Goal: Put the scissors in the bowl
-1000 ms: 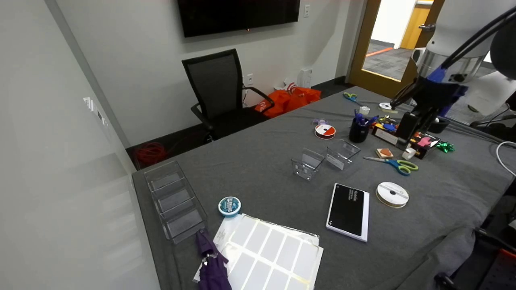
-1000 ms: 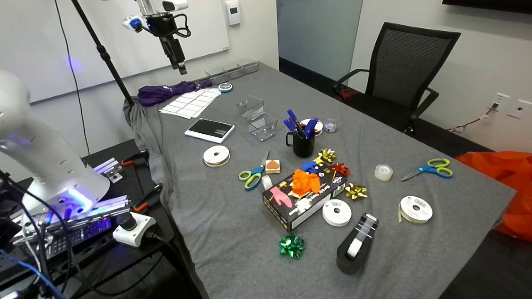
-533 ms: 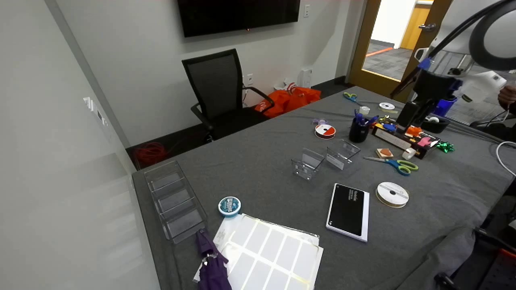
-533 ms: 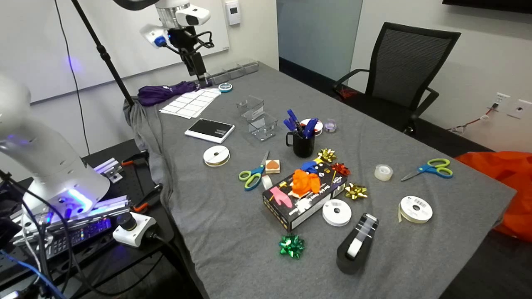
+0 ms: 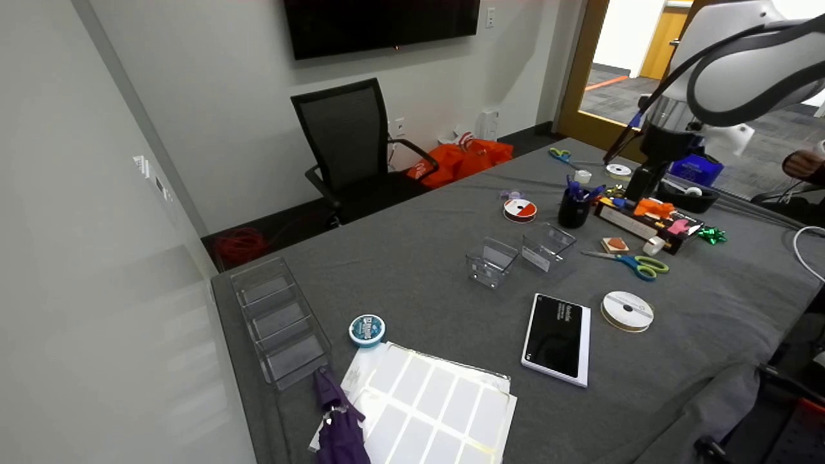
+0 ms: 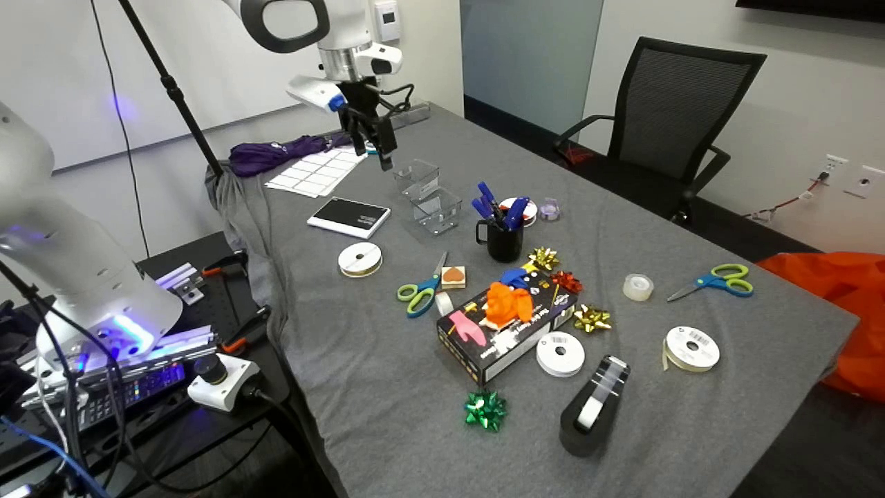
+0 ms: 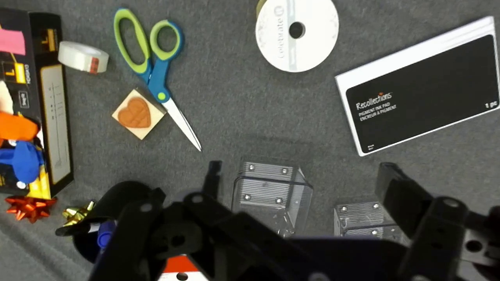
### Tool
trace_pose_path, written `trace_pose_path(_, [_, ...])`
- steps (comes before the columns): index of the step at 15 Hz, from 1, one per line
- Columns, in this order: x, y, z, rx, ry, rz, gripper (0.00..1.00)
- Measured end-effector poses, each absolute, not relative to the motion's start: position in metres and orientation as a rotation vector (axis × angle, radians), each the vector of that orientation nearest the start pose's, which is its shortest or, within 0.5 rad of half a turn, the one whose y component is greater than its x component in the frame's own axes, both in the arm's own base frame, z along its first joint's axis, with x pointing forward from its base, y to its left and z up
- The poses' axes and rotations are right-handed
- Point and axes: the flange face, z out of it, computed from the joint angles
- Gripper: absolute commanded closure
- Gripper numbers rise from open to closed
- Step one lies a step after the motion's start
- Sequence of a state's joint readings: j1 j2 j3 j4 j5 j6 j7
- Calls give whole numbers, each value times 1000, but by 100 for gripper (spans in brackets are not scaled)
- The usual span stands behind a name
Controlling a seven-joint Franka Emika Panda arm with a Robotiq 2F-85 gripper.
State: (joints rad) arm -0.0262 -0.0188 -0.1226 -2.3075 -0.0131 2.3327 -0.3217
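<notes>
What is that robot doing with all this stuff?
The gripper hangs open above the table, holding nothing. One pair of scissors lies beside a heart stamp, and another pair lies farther from the gripper. The job is to put scissors in a bowl, which hasn't happened yet; I can't make out a bowl for sure.

scissors (image 7: 157, 82) right by the stamp (image 7: 134, 114), tape (image 7: 80, 57) between scissors and box (image 7: 56, 125), spool (image 7: 279, 35) between scissors and ink pad (image 7: 424, 91), pens (image 6: 514, 214) stuck in mug (image 6: 505, 247)
</notes>
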Motion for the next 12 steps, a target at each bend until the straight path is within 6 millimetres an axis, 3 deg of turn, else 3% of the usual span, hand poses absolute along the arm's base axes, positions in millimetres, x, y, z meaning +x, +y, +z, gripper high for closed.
trace_pose_path(2, [521, -86, 348, -3145, -433, -73, 0])
trace_pose_path(12, [525, -85, 346, -3146, -431, -69, 0])
